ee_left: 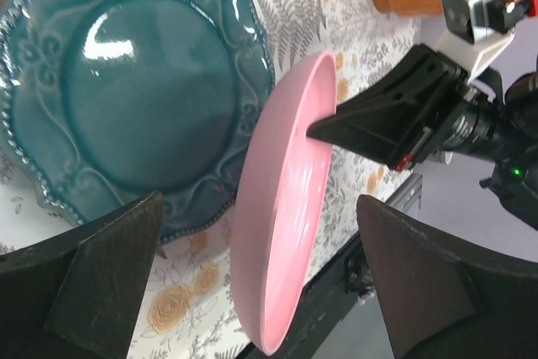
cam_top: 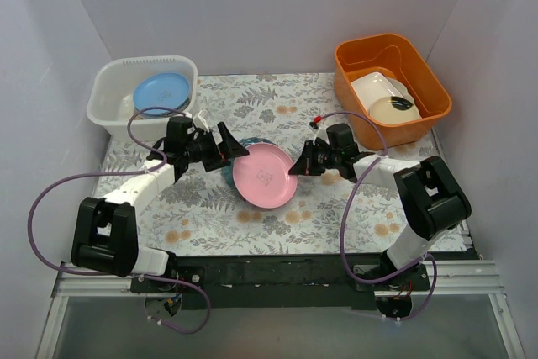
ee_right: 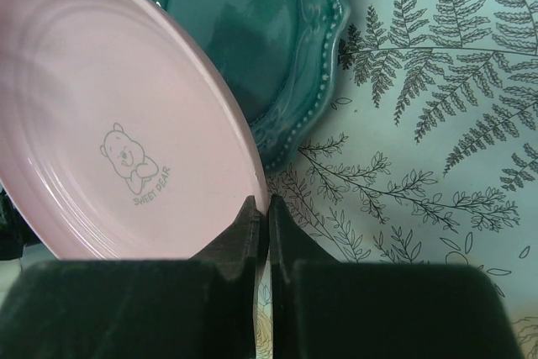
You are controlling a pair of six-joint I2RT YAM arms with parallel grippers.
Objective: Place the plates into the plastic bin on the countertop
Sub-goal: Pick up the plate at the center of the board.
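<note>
A pink plate (cam_top: pixel 265 175) with a bear print is tilted up above a teal scalloped plate (cam_top: pixel 245 145) lying on the countertop (cam_top: pixel 252 102). My right gripper (cam_top: pixel 296 166) is shut on the pink plate's right rim (ee_right: pixel 262 187). My left gripper (cam_top: pixel 237 150) is open at the plate's left edge, its fingers (ee_left: pixel 101 279) on either side of the pink rim (ee_left: pixel 282 233) without touching it. The translucent white plastic bin (cam_top: pixel 109 90) stands at the back left with a blue plate (cam_top: pixel 162 90) inside.
An orange tub (cam_top: pixel 424 69) at the back right holds a white rectangular dish (cam_top: pixel 374 86) and a cream dish with a black blob (cam_top: pixel 395 107). White walls close in the left, back and right sides. The table's black front edge (cam_top: pixel 277 271) lies near the arm bases.
</note>
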